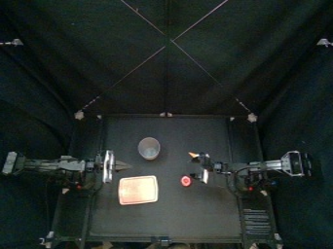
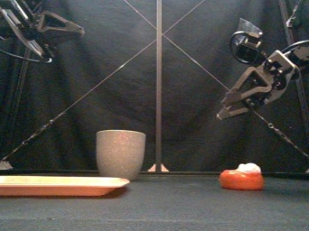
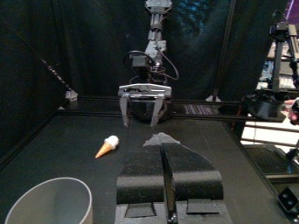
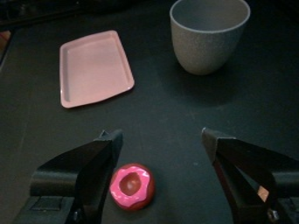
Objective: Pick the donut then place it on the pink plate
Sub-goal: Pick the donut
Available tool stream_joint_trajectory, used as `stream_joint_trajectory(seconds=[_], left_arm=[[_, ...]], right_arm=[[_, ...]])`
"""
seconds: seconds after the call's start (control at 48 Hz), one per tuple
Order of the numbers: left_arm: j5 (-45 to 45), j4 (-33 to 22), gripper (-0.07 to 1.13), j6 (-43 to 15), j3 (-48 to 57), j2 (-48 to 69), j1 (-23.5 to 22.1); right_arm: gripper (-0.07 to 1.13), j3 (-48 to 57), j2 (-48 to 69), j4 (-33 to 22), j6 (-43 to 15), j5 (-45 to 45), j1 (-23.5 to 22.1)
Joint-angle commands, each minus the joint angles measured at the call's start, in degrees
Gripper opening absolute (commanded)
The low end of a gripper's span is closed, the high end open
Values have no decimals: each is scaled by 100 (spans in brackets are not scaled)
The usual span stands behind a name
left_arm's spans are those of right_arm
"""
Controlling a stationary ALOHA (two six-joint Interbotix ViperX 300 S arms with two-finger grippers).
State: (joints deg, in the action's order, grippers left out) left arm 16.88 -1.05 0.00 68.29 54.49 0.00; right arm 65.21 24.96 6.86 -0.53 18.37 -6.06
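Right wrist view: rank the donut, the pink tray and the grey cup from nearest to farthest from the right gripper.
1. Donut, between the open jaws of the right gripper.
2. Pink tray, table's left side, and grey cup, toward the back: both far, too close to call.

The top camera is looking down from high up. The front camera is sitting low at six o'clock, looking toward twelve. The right wrist camera is hanging close over the donut, maybe facing nine o'clock; the front camera is seeing it too.

A grey speckled cup stands upright, a toy ice-cream cone lying apart.
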Motion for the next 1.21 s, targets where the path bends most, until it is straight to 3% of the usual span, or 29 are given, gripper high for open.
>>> stream_joint_trajectory(seconds=[0.021, 0.271, 0.417, 0.562, 1.208], left_arm=[[53, 9, 0, -9, -79, -26, -9], [53, 9, 0, -9, -79, -26, -9], [53, 0, 0, -9, -62, -26, 0], [53, -18, 0, -9, -44, -26, 9], [88, -53, 0, 18, -35, -26, 18]], right_arm=[[102, -132, -246, 35, 0, 79, 44], [102, -387, -1125, 387, 0, -53, 536], [102, -659, -1512, 633, -9, -677, 703], [102, -888, -1696, 659, 9, -1222, 721], [102, -976, -2224, 483, 0, -1450, 782]])
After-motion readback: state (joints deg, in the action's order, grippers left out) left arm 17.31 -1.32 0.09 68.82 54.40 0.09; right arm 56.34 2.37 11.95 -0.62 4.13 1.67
